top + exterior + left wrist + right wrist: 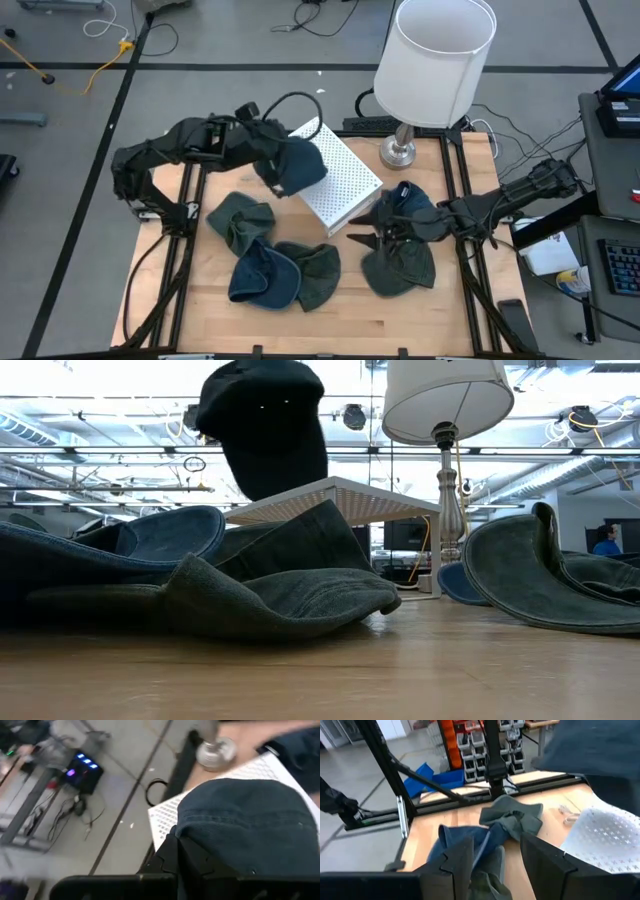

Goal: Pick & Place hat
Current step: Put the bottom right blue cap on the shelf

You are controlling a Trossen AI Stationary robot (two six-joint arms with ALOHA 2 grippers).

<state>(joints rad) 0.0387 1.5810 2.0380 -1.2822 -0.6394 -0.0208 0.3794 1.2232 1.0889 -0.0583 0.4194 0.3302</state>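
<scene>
Your left gripper (272,165) is clamped on the dark blue hat (298,165), and the white perforated stand (340,178) sits right underneath it.

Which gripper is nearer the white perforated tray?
Left. The left gripper hangs by the white perforated tray's left edge, fingers shut on a dark blue hat. The right gripper sits past the tray's right corner, over the hats there.
</scene>
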